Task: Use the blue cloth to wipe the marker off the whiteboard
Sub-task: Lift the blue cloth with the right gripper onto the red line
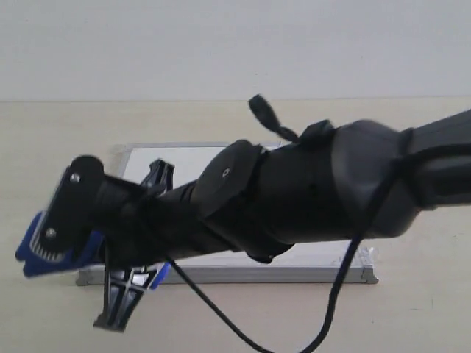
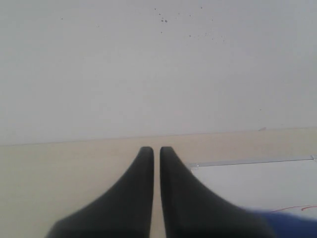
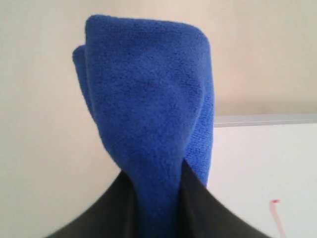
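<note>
**Finding.** The right pincer (image 3: 156,181) is clenched on the bright royal-blue microfibre cloth (image 3: 148,99), which stands out beyond the fingertips as a folded wad.

**Position.** In the exterior view the right arm reaches across to the left. The cloth is carried past the left edge of the rectangular white board with the thin silver-grey frame (image 3: 257,168), over the pale wooden bench (image 1: 412,309). The cloth is held clear of the bench.

**Marker.** The faint red drawn line with a small hook at one end (image 3: 278,220) lies on the board, apart from the cloth and back towards the arm's own side. Its visible stretch runs roughly along the direction in which the pincer points. In the exterior view it is hidden by the arm.

**Left pincer** (image 2: 156,149). The fingers are drawn almost together with nothing between them, well above the bench.

**Judgement.** The right arm is the one equipped to wipe. The cloth would need to be brought back over the frame and set down on the line.
</note>
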Robot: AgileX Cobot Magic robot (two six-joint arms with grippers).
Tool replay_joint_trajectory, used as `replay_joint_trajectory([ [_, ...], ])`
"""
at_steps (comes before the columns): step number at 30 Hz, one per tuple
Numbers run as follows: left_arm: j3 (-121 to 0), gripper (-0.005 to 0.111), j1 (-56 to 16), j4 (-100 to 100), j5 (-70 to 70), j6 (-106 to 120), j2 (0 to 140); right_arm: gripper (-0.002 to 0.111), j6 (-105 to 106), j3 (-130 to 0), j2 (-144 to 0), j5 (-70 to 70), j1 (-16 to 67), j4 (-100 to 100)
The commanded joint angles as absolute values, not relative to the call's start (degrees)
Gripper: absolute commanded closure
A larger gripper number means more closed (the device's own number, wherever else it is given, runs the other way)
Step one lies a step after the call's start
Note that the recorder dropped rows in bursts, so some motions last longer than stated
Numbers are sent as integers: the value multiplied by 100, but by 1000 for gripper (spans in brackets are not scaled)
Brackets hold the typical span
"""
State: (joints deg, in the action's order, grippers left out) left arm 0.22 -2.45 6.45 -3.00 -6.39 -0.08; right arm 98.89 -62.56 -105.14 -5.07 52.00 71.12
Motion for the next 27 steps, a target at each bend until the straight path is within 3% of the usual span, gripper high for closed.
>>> replay_joint_trajectory([
  [1, 0, 102, -265, 651, -298, -646, 0, 108, 9656, -6237, -9982, 185, 4926, 7133],
  [13, 0, 102, -265, 651, -298, -646, 0, 108, 9174, -6224, -10135, 260, 2714, 7157],
  [27, 0, 102, -265, 651, -298, -646, 0, 108, 9195, -5956, -11261, 809, 2513, 7157],
])
